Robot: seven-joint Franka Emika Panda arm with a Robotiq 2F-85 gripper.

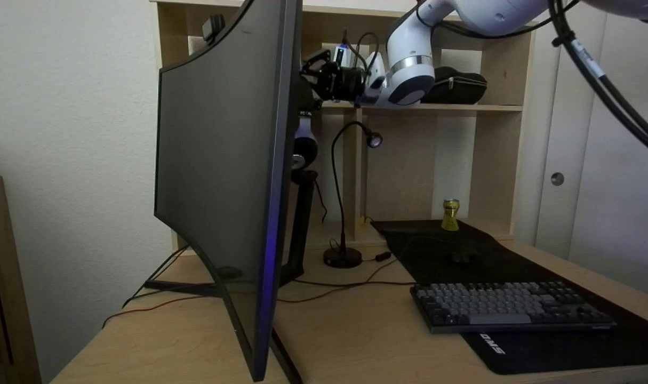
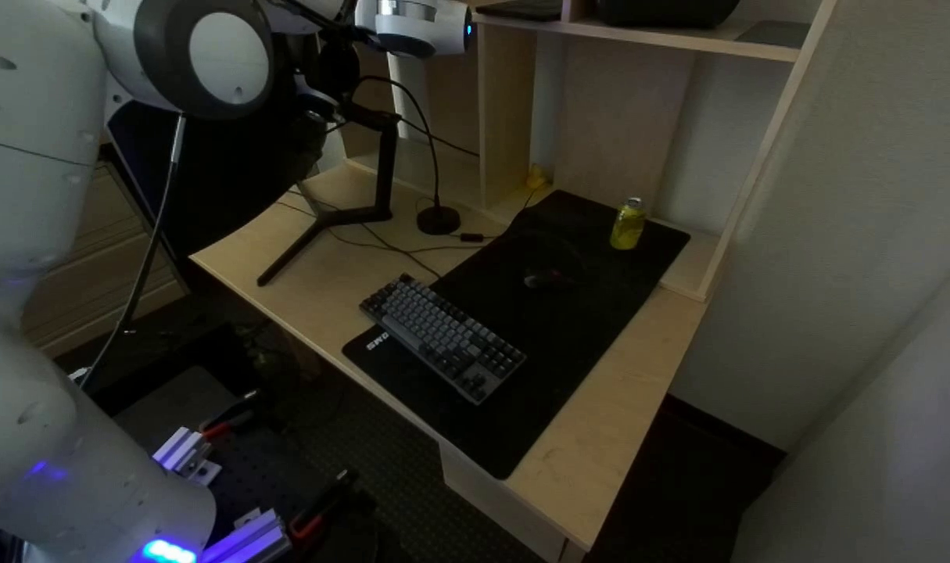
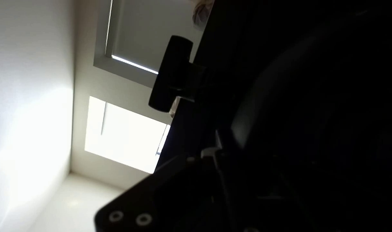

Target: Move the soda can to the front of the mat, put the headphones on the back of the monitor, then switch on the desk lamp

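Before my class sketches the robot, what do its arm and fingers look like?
The arm is white and smoothly rounded, with dark joint collars and a silvery band. Black cables bearing a pale label run beside it, and a blue light glows low on it. The fingers are black and angular, with pale, ring-shaped fasteners.
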